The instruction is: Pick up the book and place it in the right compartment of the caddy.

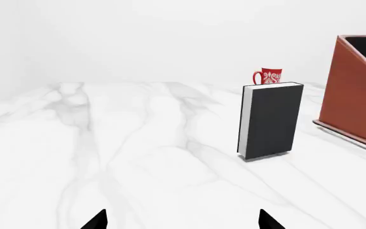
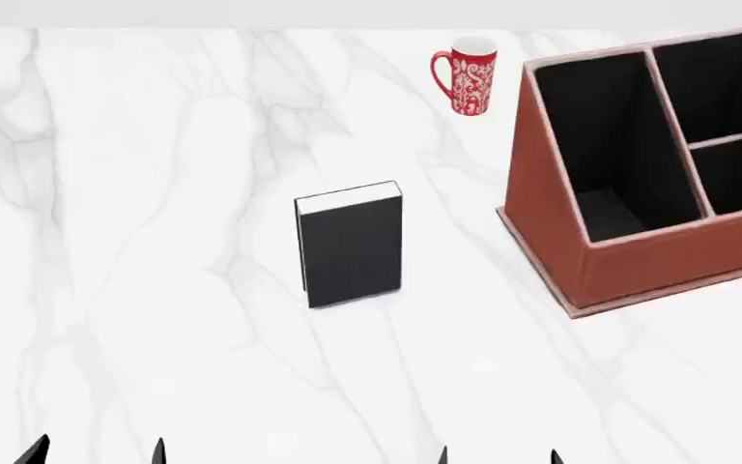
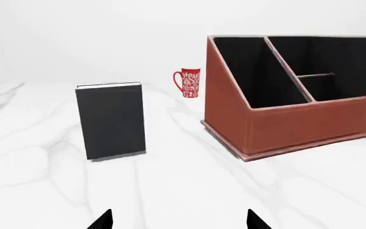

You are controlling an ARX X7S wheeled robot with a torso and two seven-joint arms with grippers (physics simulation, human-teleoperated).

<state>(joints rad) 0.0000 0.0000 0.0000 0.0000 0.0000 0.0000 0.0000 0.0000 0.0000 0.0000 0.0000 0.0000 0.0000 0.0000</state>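
Observation:
The black book (image 2: 352, 245) stands upright on the white marble table, white page edges on top; it also shows in the left wrist view (image 1: 271, 120) and the right wrist view (image 3: 111, 120). The reddish-brown caddy (image 2: 545, 184) with black compartments stands to its right, also in the right wrist view (image 3: 285, 126) and partly in the left wrist view (image 1: 351, 93). My left gripper (image 2: 94, 452) and right gripper (image 2: 498, 456) are open and empty at the near edge, well short of the book. Only their fingertips show.
A red patterned mug (image 2: 467, 76) stands at the back, behind the book and left of the caddy; it shows in the right wrist view (image 3: 188, 82) and peeks over the book in the left wrist view (image 1: 269, 76). The marble table (image 2: 152, 242) spreads left.

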